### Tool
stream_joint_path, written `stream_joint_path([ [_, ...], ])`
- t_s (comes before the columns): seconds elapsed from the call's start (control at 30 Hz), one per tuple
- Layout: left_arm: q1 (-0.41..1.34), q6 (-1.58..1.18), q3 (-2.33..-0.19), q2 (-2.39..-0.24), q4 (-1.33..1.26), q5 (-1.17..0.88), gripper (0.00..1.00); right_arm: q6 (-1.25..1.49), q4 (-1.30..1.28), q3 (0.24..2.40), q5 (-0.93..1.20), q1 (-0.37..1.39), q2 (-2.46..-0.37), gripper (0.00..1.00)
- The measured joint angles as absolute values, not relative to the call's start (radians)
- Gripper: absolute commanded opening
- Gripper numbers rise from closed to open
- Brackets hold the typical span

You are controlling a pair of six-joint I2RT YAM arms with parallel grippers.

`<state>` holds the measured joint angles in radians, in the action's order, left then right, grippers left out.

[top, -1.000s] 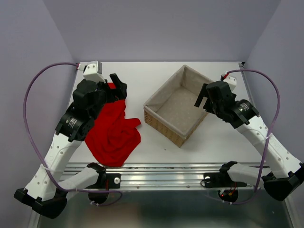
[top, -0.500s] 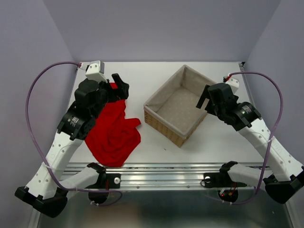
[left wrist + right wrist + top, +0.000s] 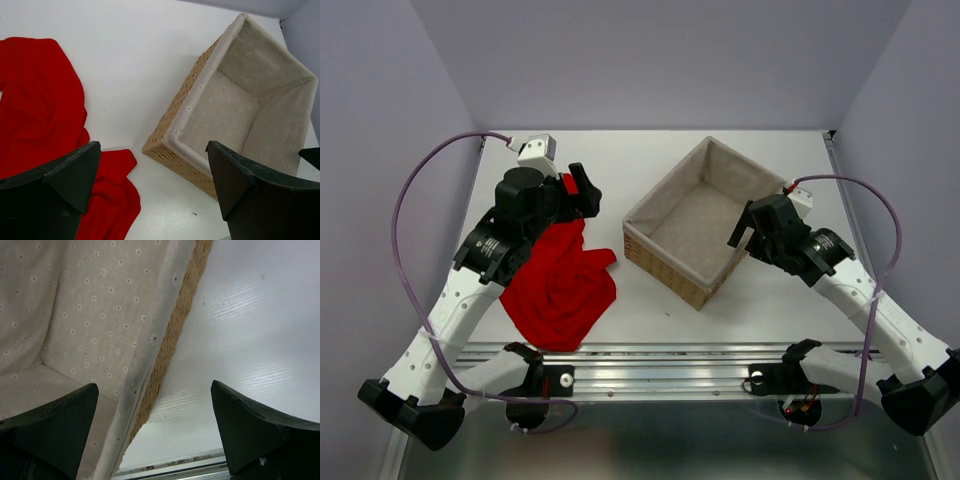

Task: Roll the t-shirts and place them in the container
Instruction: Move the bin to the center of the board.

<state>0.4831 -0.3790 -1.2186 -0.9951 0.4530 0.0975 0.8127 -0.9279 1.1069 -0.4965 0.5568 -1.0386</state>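
Note:
The red t-shirt (image 3: pixel 560 280) lies crumpled on the white table at the left, and shows in the left wrist view (image 3: pixel 40 110) too. My left gripper (image 3: pixel 582 190) is open and empty above the shirt's far edge, its jaws wide apart in the left wrist view (image 3: pixel 152 187). My right gripper (image 3: pixel 745 225) is open and empty over the near right rim of the wicker basket (image 3: pixel 672 262); its jaws straddle that rim (image 3: pixel 170 345) in the right wrist view (image 3: pixel 152 435).
The beige-lined basket stands at the table's middle, empty, and shows in the left wrist view (image 3: pixel 185 150). A metal rail (image 3: pixel 660 358) runs along the near edge. Purple cables loop beside both arms. Grey walls close in the sides and back.
My left gripper has lowered and moved slightly right, off the shirt's top edge. My right gripper has moved lower and nearer, toward the basket's rim. The shirt has not moved.

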Motion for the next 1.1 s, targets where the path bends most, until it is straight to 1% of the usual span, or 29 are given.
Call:
stream_joint_path([
  [0.1, 0.483, -0.384, -1.217, -1.000, 0.454, 0.094, 0.99, 0.824, -0.878, 1.047, -0.451, 0.557, -1.061, 0.98],
  [0.2, 0.483, -0.387, -1.217, -1.000, 0.454, 0.093, 0.99, 0.828, -0.844, 1.031, -0.429, 0.557, -1.093, 0.92],
  [0.23, 0.483, -0.387, -1.217, -1.000, 0.454, 0.093, 0.99, 0.829, -0.832, 1.031, -0.425, 0.557, -1.103, 0.88],
  [0.27, 0.483, -0.387, -1.217, -1.001, 0.454, 0.093, 0.99, 0.830, -0.815, 1.031, -0.421, 0.557, -1.116, 0.81],
  [0.33, 0.483, -0.387, -1.217, -1.002, 0.454, 0.093, 0.99, 0.832, -0.791, 1.031, -0.417, 0.557, -1.135, 0.74],
  [0.37, 0.483, -0.387, -1.217, -1.003, 0.454, 0.093, 0.99, 0.832, -0.778, 1.031, -0.414, 0.557, -1.148, 0.67],
  [0.43, 0.483, -0.387, -1.217, -1.009, 0.454, 0.092, 0.99, 0.834, -0.768, 1.032, -0.415, 0.557, -1.163, 0.57],
  [0.47, 0.483, -0.387, -1.217, -1.013, 0.454, 0.091, 0.99, 0.835, -0.764, 1.032, -0.416, 0.557, -1.173, 0.49],
  [0.57, 0.483, -0.386, -1.217, -1.022, 0.455, 0.089, 0.99, 0.842, -0.755, 1.036, -0.425, 0.557, -1.193, 0.35],
  [0.63, 0.483, -0.383, -1.217, -1.026, 0.455, 0.090, 0.99, 0.854, -0.761, 1.041, -0.440, 0.556, -1.202, 0.29],
  [0.67, 0.483, -0.382, -1.217, -1.028, 0.457, 0.090, 0.99, 0.859, -0.763, 1.043, -0.443, 0.556, -1.205, 0.23],
  [0.73, 0.483, -0.376, -1.217, -1.032, 0.463, 0.091, 0.99, 0.886, -0.763, 1.050, -0.452, 0.556, -1.213, 0.17],
  [0.77, 0.483, -0.375, -1.217, -1.033, 0.466, 0.091, 0.99, 0.895, -0.764, 1.053, -0.458, 0.556, -1.217, 0.08],
  [0.83, 0.483, -0.371, -1.217, -1.035, 0.471, 0.091, 0.99, 0.937, -0.762, 1.053, -0.474, 0.553, -1.222, 0.01],
  [1.1, 0.483, -0.360, -1.217, -1.035, 0.472, 0.090, 0.99, 1.025, -0.779, 1.053, -0.504, 0.554, -1.221, 0.01],
])
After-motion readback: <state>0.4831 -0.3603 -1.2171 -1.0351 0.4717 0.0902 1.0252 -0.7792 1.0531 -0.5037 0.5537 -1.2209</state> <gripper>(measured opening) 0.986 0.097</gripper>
